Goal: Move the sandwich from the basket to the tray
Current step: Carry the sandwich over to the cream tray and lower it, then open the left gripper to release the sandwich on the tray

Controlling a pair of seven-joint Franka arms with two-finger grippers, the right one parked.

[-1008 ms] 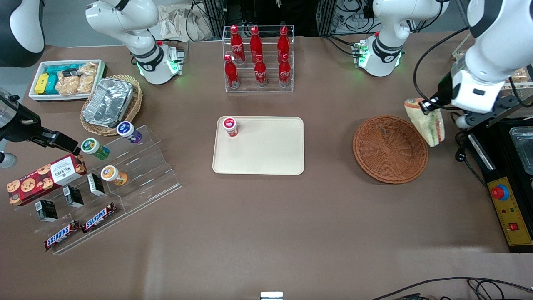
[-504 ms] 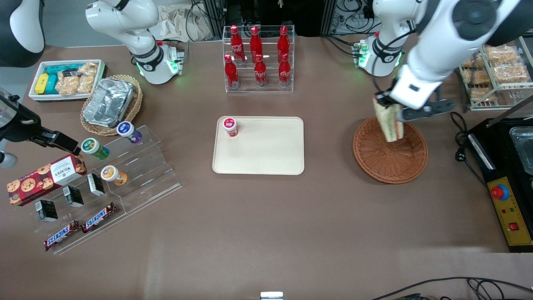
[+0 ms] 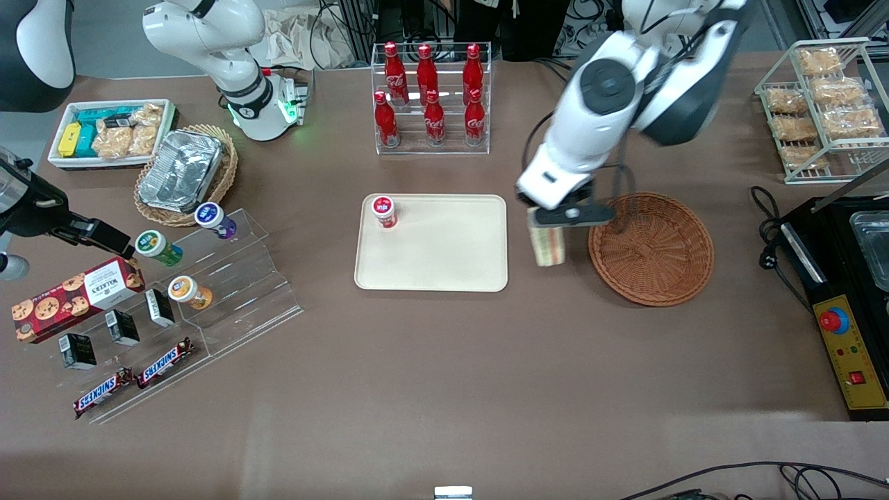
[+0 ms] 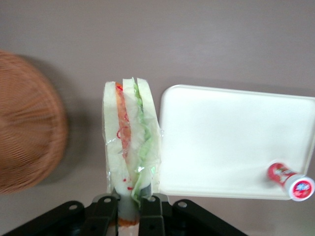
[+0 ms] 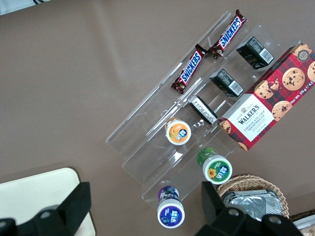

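Note:
My left gripper (image 3: 549,223) is shut on the sandwich (image 3: 547,247), a wrapped wedge of white bread with red, orange and green filling. It hangs in the air over the bare table, between the reddish-brown wicker basket (image 3: 651,248) and the cream tray (image 3: 444,260). In the left wrist view the gripper (image 4: 131,205) clamps the sandwich (image 4: 130,142) at its lower end, with the tray's edge (image 4: 216,142) beside it and the basket (image 4: 27,137) farther off. The basket holds nothing.
A small red-capped bottle (image 3: 383,210) lies in the tray's corner nearest the bottle rack (image 3: 430,97). A clear stepped stand (image 3: 208,292) with snacks sits toward the parked arm's end. A wire rack of bagged snacks (image 3: 819,104) and a black appliance (image 3: 851,292) stand at the working arm's end.
My gripper has carried the sandwich from the working arm's end, across and over the basket, to the gap between basket and tray.

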